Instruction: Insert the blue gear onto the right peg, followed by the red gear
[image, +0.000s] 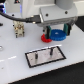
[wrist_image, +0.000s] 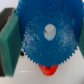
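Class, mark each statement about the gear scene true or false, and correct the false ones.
1. The end effector holds the blue gear. True.
2. The blue gear already sits on the right peg. False: it is at the end effector, apart from the peg.
3. The red gear lies on the white table. True.
4. Both pegs carry gears. False: both stand bare on the grey plate.
5. The red gear is in the end effector. False: it holds the blue one.

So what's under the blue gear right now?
In the wrist view the red gear peeks out beneath the blue gear, which sits between the jaws of the gripper. Most of the red gear is covered, and whether the two touch cannot be told.
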